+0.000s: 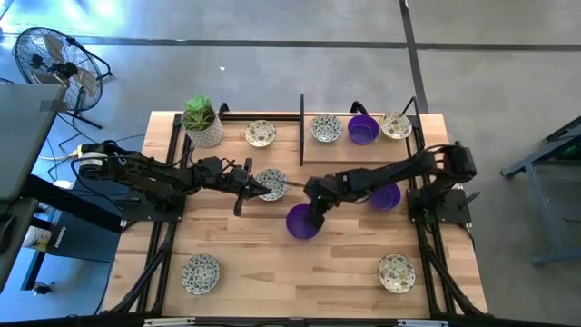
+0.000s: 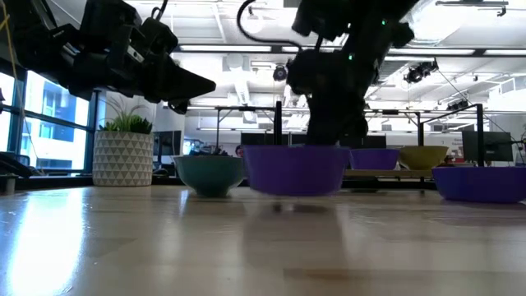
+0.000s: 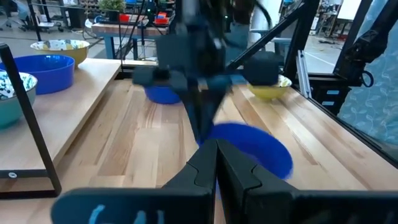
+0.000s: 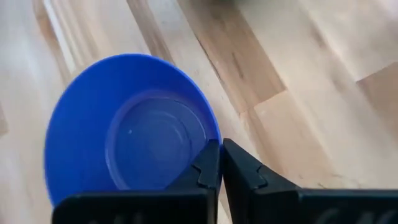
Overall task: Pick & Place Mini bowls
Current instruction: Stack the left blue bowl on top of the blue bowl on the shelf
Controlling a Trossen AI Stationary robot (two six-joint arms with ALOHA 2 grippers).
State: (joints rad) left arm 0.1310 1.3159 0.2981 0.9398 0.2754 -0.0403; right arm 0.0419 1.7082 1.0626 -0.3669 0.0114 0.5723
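A glossy purple mini bowl [image 1: 300,223] is held just above mid-table, and my right gripper [image 1: 314,214] stands over its rim, shut on it. The low view shows the same bowl [image 2: 296,169] under the dark arm. My left gripper [image 1: 261,189] is shut and hovers above a patterned mini bowl [image 1: 271,184]. In the low view the left gripper [image 2: 201,85] is well above that bowl [image 2: 209,174], which rests on its base on the table. In the left wrist view the shut left gripper [image 3: 217,155] points toward the purple bowl [image 3: 255,149] and the right arm. My right gripper pinches the purple bowl's rim [image 4: 208,138] on the side toward the right arm, one finger [image 4: 202,165] inside the bowl and the other outside. The fingers come from above, pointing down. The bowl stays level and upright, its base just off the table.
On the far strip behind a black frame bar [image 1: 302,127] stand patterned bowls [image 1: 260,134] [image 1: 325,128], a purple one [image 1: 363,129] and a yellowish one [image 1: 395,125]. A potted plant [image 1: 203,123] stands far left. Another purple bowl [image 1: 386,196] and near-edge patterned bowls [image 1: 200,272] [image 1: 397,272] also sit on the table.
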